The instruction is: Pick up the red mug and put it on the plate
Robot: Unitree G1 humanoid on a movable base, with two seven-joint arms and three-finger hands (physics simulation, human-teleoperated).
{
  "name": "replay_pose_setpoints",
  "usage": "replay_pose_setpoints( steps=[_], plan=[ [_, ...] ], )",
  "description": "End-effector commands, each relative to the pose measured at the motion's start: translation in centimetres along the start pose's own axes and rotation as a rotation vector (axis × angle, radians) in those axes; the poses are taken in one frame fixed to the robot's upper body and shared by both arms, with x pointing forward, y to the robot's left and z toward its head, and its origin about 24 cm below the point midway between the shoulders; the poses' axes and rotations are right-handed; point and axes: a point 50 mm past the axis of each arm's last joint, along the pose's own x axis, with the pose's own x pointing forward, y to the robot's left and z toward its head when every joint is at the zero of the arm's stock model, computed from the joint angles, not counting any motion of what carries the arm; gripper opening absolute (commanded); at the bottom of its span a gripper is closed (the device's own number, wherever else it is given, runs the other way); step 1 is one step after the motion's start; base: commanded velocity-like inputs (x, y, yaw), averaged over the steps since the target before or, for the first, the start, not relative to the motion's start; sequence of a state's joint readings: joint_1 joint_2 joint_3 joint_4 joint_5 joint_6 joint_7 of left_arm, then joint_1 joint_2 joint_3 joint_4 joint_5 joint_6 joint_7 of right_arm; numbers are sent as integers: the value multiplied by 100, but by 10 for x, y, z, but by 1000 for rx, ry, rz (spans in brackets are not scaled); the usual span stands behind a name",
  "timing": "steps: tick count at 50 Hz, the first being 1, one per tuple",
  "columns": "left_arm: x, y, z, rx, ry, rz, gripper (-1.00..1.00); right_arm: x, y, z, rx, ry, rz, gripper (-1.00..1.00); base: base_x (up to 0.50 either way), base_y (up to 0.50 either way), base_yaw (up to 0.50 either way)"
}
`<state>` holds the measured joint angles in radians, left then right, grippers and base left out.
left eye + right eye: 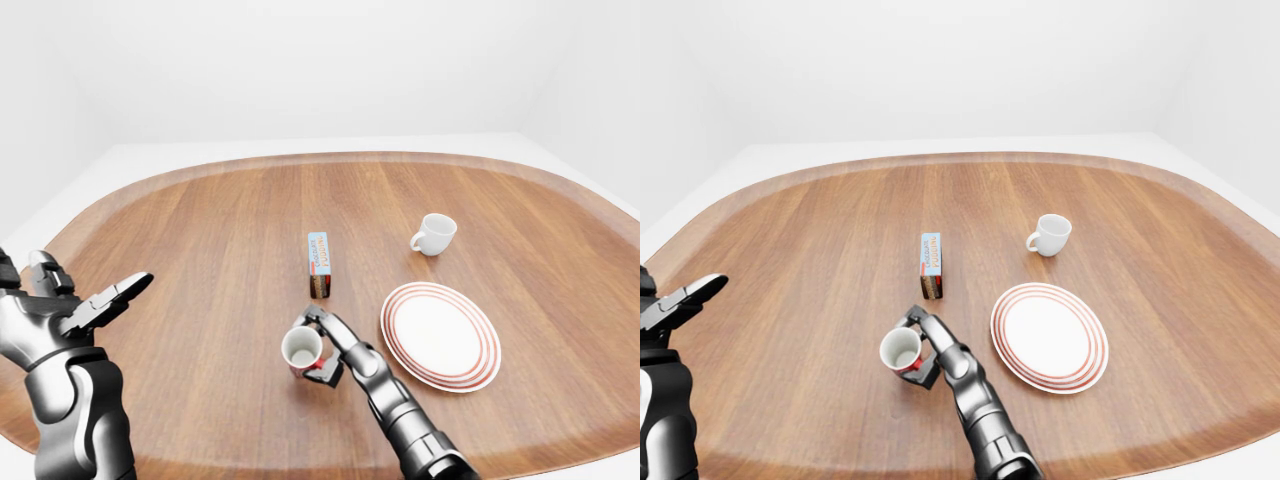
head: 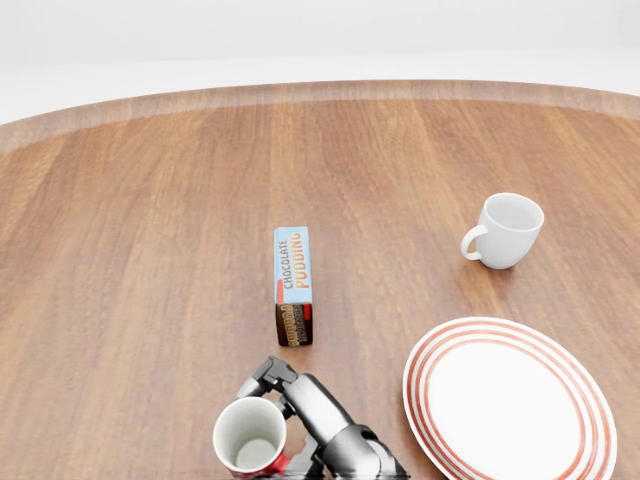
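Note:
The red mug (image 1: 302, 351) with a white inside is held just above the wooden table, left of the plate and below the pudding box in the left-eye view. My right hand (image 1: 322, 345) has its fingers closed round the mug from the right side. It also shows in the head view (image 2: 285, 420), with the mug (image 2: 250, 440) at the bottom edge. The white plate with red rings (image 1: 440, 335) lies to the right of the mug, apart from it. My left hand (image 1: 105, 300) is open and empty at the left edge, away from everything.
A chocolate pudding box (image 1: 319, 264) stands just above the mug in the left-eye view. A white mug (image 1: 435, 234) stands above the plate. The oval table's rim (image 1: 330, 157) curves along the top.

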<state>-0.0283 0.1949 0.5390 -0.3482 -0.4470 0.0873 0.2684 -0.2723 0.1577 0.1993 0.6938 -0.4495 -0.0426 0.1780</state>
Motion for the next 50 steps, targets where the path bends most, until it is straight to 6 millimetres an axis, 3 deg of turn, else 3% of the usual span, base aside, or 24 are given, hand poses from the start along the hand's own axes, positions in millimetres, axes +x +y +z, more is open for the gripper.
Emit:
replay_pose_setpoints(
  steps=[1, 4, 8, 11, 16, 20, 26, 33, 39, 50],
  plan=[
    [0, 0, 0, 1, -2, -1, 100, -3, -44, 55, -69, -132, -80, -100, 0, 0, 0],
    [0, 0, 0, 2, 0, -1, 100, -8, -76, 85, -148, -220, -129, -100, 0, 0, 0],
    [1, -1, -2, 5, 5, -1, 100, -11, -113, 100, -189, -231, -177, -100, 0, 0, 0],
    [1, -1, -1, 5, 2, -1, 100, -14, -136, 99, -204, -205, -222, -100, 0, 0, 0],
    [1, 1, 6, -5, -22, 4, 100, -35, -182, 74, -202, -105, -319, -100, 0, 0, 0],
    [1, 0, 3, 0, -14, 3, 100, -65, -225, 46, -136, -25, -418, -100, 0, 0, 0],
    [1, -1, 5, -1, -22, 2, 100, -105, -265, 33, -72, -12, -535, -100, 0, 0, 0],
    [1, 0, 4, 2, -17, 1, 100, -133, -282, 6, 21, 30, -607, -100, 0, 0, 0],
    [2, -1, 5, 3, -24, 1, 100, -138, -276, -35, 93, 106, -627, -100, 0, 0, 0],
    [1, -1, 5, 5, -21, 0, 100, -139, -267, -75, 219, 229, -640, -100, 0, 0, 0]
  ],
)
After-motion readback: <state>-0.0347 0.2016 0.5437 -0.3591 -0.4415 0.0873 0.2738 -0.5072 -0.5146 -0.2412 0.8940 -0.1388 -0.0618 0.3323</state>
